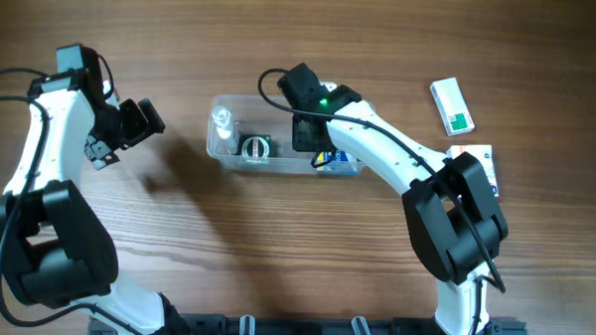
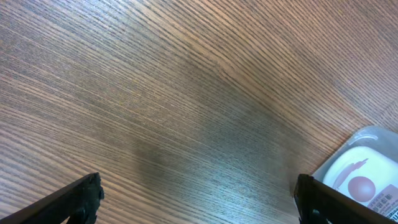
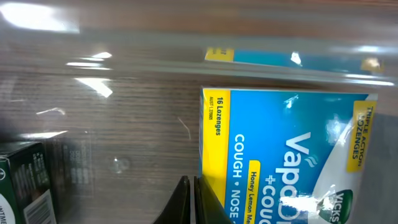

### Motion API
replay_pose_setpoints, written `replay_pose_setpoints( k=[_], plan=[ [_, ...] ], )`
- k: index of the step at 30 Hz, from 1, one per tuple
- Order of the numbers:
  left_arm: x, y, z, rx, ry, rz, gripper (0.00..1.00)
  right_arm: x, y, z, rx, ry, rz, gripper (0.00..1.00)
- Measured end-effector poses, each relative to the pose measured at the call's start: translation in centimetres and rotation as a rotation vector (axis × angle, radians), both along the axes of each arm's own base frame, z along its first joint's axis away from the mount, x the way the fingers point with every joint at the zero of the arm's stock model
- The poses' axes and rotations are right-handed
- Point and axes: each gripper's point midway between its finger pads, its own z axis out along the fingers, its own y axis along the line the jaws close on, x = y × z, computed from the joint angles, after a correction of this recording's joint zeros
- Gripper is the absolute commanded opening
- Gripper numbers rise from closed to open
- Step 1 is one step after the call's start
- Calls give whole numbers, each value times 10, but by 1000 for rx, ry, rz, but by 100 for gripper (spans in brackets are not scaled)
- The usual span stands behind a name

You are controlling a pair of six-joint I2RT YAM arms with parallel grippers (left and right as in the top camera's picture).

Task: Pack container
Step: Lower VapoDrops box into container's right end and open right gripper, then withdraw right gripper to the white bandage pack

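Container (image 1: 278, 168) is sitting mid-tabletop (image 1: 275, 246), holding a small white bottle (image 1: 221, 120) at its left end, a dark green box (image 3: 22, 180) next to that & a blue-yellow lozenge box (image 3: 280, 162) at the right end. Right claw (image 3: 192, 194) is hanging over container's right half, jaws closed, gripping nothing, tips by the lozenge box's edge. Left claw (image 2: 196, 198) is hovering wide open above the wood, left of container.
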Motion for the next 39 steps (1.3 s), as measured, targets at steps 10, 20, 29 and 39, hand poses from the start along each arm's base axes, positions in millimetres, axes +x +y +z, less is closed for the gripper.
replay_pose_setpoints(
  k=[10, 20, 29, 39],
  plan=[
    [0, 0, 0, 0, 0, 0, 100, 2, 1, 1, -9, -9, 39, 4],
    [0, 0, 0, 0, 0, 0, 100, -7, -57, 108, -21, -23, -14, 7],
    [0, 0, 0, 0, 0, 0, 100, -22, -246, 153, -110, 39, -394, 36],
    [0, 0, 0, 0, 0, 0, 100, -50, -301, 124, -87, 181, -411, 100]
  ],
)
